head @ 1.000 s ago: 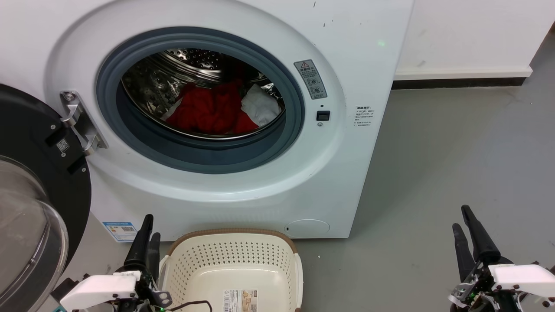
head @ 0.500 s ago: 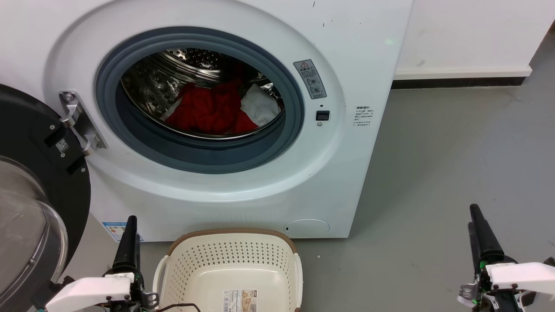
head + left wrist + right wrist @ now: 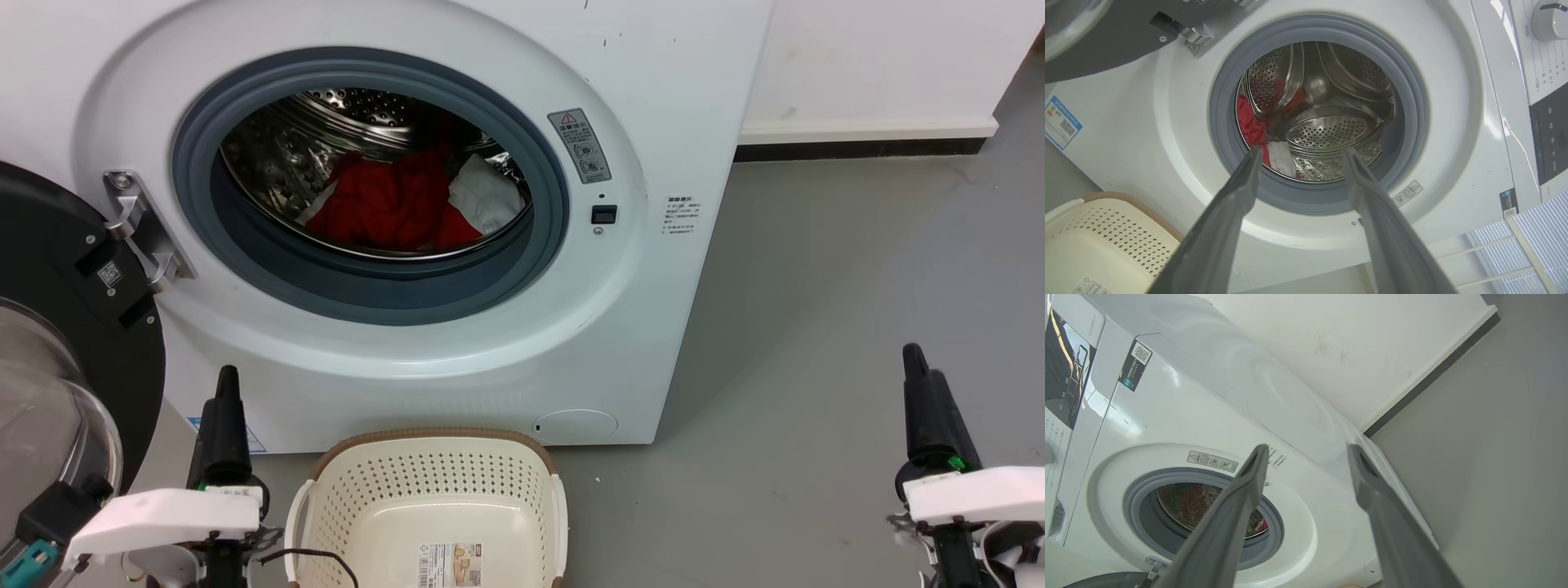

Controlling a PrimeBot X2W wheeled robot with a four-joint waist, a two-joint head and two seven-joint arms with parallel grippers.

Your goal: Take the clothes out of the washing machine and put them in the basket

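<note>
- Head view: the clothes (image 3: 380, 208), a red heap with a white cloth (image 3: 486, 196) on its right, lie low in the drum (image 3: 359, 110) of the washer (image 3: 661, 106). None are out yet.
- The basket (image 3: 433, 434) stands on the floor (image 3: 816, 286) just in front of the washer, below the opening, with nothing in it but a label.
- The left gripper (image 3: 220, 384) stands just left of the basket. The right gripper (image 3: 922, 367) is well off to the right over bare floor. Both are short of the opening.
- Each wrist view shows its own fingers spread with nothing between them.
- The step in hand looks like the first reach. The left arm is better aligned: its view looks between its fingers into the drum, with the red heap off to the left.
- To do it well, go in over the grey ring (image 3: 367, 290) and keep the fingers apart until they straddle a thick red fold. Close deep, then lift clear of the ring's lip before drawing back, so nothing snags.
- Keep the arm off the open door (image 3: 73, 327) and its hinge (image 3: 143, 229).
- The left wrist view shows the drum's paddles and back wall, which the head view foreshortens. It also catches a corner of the basket.
- The head view gives the basket's floor and where both arms stand.
- The right wrist view adds the control panel and side wall, with a sliver of red in the drum.
</note>
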